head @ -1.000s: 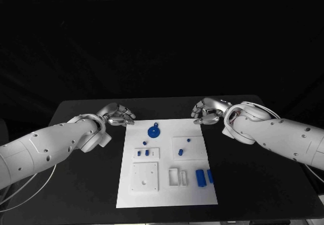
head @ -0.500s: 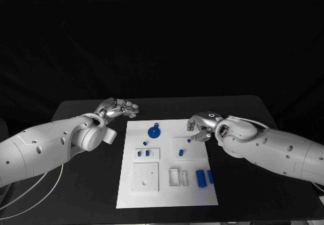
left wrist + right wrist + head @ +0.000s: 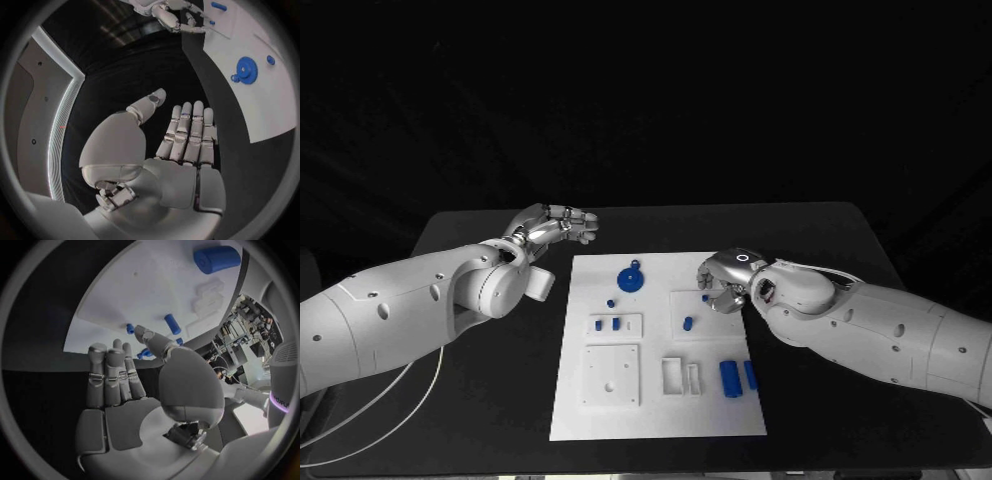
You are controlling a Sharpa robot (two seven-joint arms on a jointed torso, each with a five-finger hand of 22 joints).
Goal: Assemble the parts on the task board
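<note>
Item 1, board [image 3: 661, 410]: white plate, mid table, long axis running away from robot.
Item 2, parts: blue wheel [image 3: 630, 280] w/ small tab, far end of board; two short pegs [image 3: 606, 325] standing in a small plate on the left side; one larger and one small peg [image 3: 687, 323] in a rectangular plate, right side; two blue blocks [image 3: 736, 376] lying side by side near the right edge; a small blue stud [image 3: 610, 302] betw. wheel and pegs. All apart from both hands.
Item 3, left hand [image 3: 554, 228]: off the board, over bare table beyond its far left corner. Fingers straight and together, thumb apart, nothing held, per the left wrist view [image 3: 181, 145].
Item 4, right hand [image 3: 727, 285]: over board's right edge, near the small peg. Fingers extended, palm empty, per the right wrist view [image 3: 119, 390].
Step, est.: approach phase; no part picked up yet. Right hand looks to be the working one.
Next move, est.: lower right hand onto a nearby part, prob. the small peg or a block, and close fingers round it w/o knocking neighbours. Left has no visible job yet.
</note>
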